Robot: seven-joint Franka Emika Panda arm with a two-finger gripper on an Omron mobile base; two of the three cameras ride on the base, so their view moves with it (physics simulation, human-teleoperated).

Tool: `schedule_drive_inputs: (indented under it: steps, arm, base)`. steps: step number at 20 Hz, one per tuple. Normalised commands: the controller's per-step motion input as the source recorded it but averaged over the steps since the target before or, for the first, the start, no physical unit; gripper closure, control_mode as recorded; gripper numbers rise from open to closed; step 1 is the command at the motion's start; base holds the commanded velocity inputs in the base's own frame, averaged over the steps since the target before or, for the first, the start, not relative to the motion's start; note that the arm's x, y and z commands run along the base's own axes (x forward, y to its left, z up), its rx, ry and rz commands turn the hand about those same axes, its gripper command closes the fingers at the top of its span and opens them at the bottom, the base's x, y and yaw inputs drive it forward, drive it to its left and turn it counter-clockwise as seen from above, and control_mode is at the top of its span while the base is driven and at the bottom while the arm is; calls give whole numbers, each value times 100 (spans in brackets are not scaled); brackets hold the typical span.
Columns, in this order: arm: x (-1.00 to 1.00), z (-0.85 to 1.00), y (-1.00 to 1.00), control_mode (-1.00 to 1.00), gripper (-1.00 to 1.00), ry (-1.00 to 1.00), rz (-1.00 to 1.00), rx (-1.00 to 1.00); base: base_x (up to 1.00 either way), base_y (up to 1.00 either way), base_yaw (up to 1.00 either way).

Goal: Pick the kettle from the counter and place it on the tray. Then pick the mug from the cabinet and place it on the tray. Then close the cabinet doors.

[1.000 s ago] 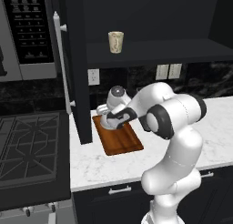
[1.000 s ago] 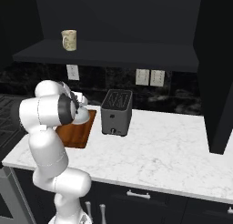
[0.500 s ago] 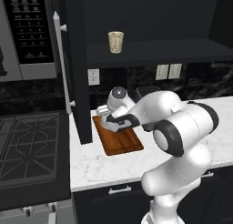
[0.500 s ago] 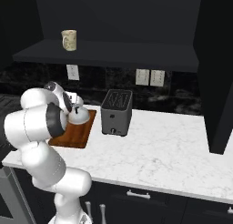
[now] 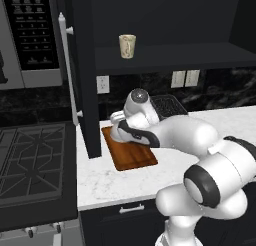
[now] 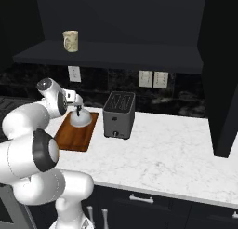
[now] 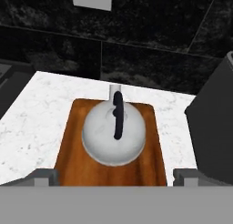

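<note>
Kettle [image 7: 113,132] sits on the tray [image 7: 75,159], toward its far end. My gripper [image 7: 113,176] hangs over it, released, fingers [image 7: 43,176] spread wide and apart from it.

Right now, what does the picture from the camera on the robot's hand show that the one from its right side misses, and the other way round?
The hand view looks forward and down at the kettle, showing its black handle running along the top and both open finger tips wide apart on either side of it. The right base view adds the mug on the cabinet shelf and the white arm bending over the counter. Both show the kettle sitting on the tray, the toaster beside it, and a wall outlet behind.
</note>
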Motion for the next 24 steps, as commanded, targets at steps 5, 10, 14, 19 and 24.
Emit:
schedule_drive_inputs:
  steps: [5,10,14,19,24]
  arm:
    - [-59,52,-12,-100,-100,0,0,0]
    - [-62,50,-10,-100,-100,0,0,0]
    - [-56,61,-13,-100,-100,0,0,0]
    - [-52,66,-14,-100,-100,0,0,0]
    - [-52,63,-13,-100,-100,0,0,0]
  base:
    - [0,0,0]
    - [0,0,0]
    - [0,0,0]
    - [0,0,0]
    - [0,0,0]
